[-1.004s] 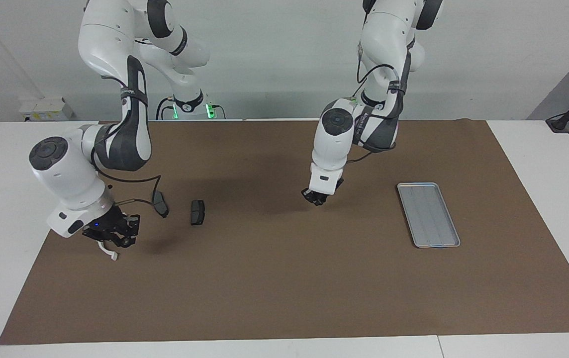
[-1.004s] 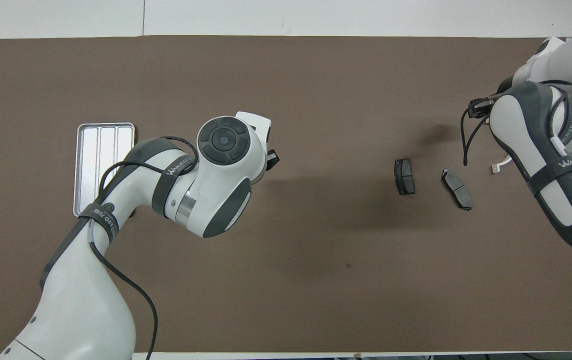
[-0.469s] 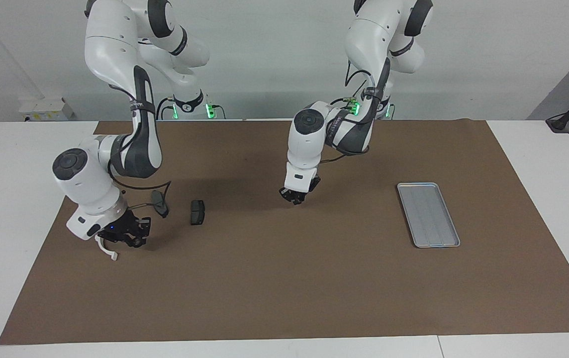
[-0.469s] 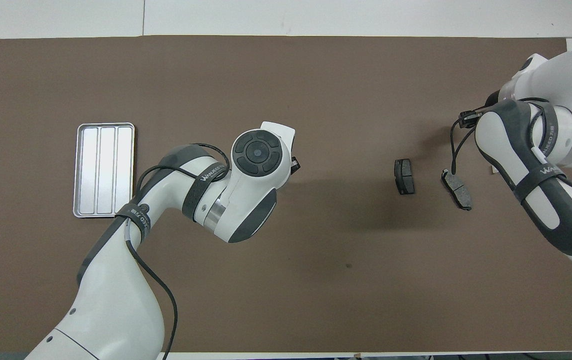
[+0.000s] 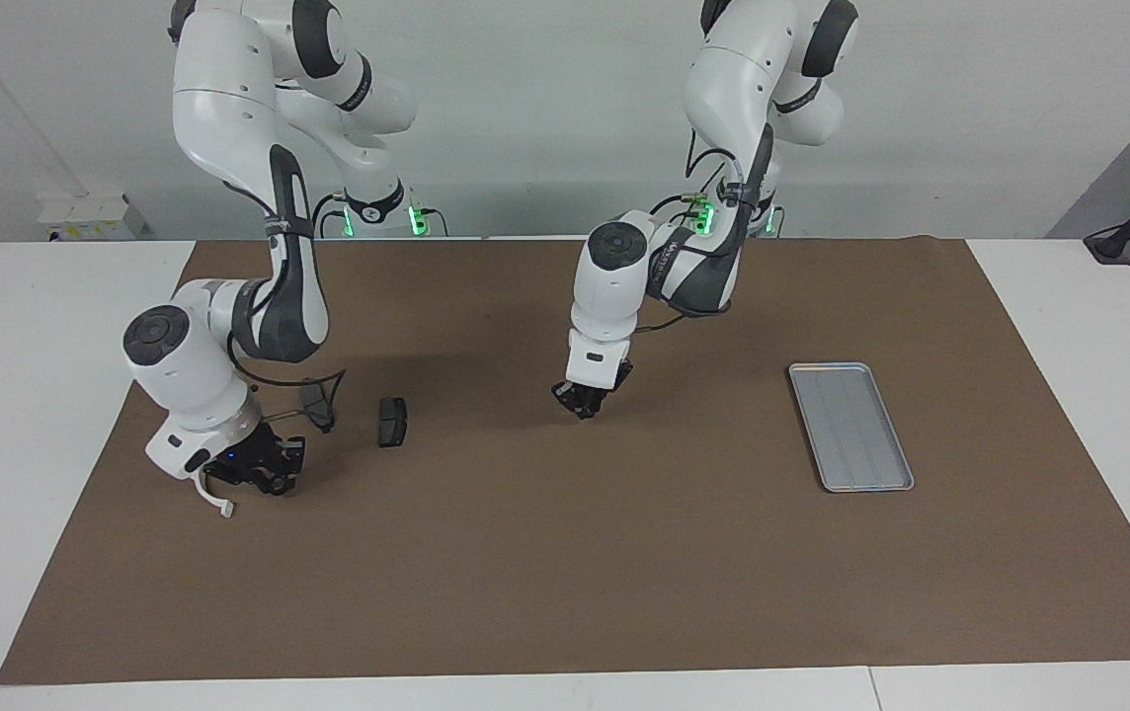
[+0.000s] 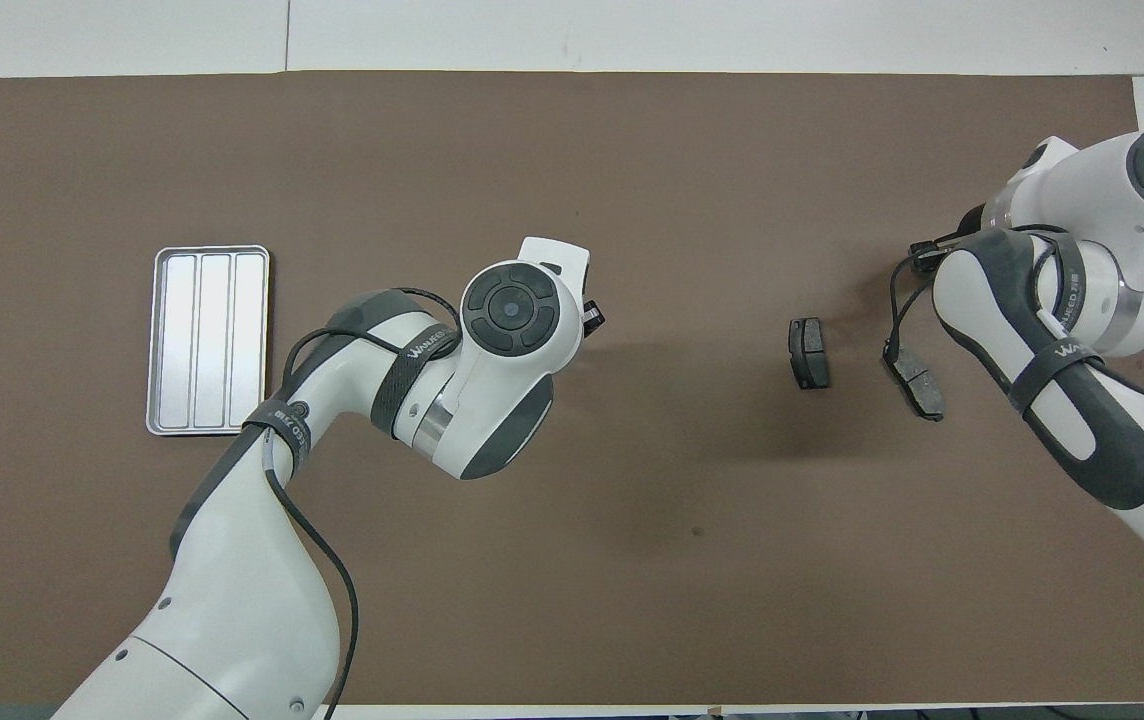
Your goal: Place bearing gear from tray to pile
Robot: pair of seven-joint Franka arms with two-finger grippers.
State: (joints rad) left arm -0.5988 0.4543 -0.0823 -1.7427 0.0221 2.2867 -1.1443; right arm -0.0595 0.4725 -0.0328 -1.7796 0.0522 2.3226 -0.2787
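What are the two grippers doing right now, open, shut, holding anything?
Left gripper: shut, over the bare mat; whether it holds something cannot be told.
Right gripper: by the white bracket; open or shut cannot be told.

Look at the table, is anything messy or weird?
Nothing is spilled or broken. The tray has nothing in it. The two brake pads lie askew to each other, and a white bracket pokes out under the right claw.
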